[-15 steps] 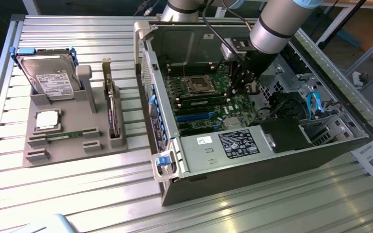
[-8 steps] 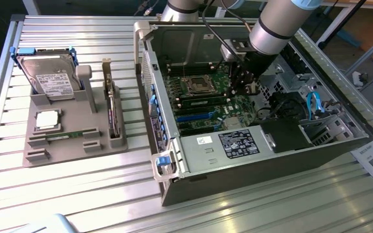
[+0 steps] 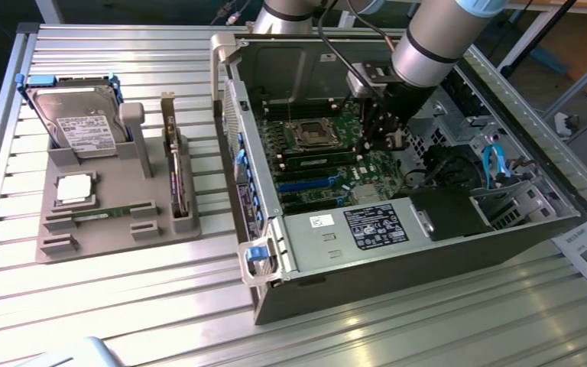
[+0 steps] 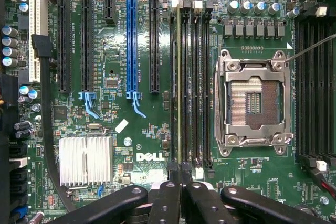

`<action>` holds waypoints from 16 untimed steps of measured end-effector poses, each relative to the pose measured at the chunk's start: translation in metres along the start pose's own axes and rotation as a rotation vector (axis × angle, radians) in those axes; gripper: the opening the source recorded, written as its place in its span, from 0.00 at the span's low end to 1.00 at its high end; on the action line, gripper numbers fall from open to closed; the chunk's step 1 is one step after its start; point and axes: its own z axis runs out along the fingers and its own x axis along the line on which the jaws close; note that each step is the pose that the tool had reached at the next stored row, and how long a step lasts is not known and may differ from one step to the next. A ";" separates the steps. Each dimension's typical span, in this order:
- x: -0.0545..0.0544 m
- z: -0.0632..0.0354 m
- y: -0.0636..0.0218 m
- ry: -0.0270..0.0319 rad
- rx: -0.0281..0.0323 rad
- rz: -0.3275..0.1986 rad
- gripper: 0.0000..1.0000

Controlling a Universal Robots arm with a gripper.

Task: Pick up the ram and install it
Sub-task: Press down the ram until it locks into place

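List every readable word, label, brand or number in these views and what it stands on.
"DELL": white print on the motherboard, beside the silver heatsink.
Hard drive label: too small to read.
Power supply sticker: too small to read.
Board's fine white silkscreen: too small to read.

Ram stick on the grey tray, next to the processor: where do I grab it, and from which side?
Grip the ram mid-length, across its two flat faces, coming straight down from above. It lies lengthwise in a groove of the tray. Tray blocks seem to crowd both ends and only its long upper edge looks free, so a side approach is probably blocked.
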 end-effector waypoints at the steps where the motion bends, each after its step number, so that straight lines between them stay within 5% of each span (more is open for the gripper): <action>1: 0.000 0.0001 0.0000 -0.0002 0.0000 0.000 0.10; 16: 0.000 0.0036 -0.0002 -0.0001 0.0000 0.000 0.10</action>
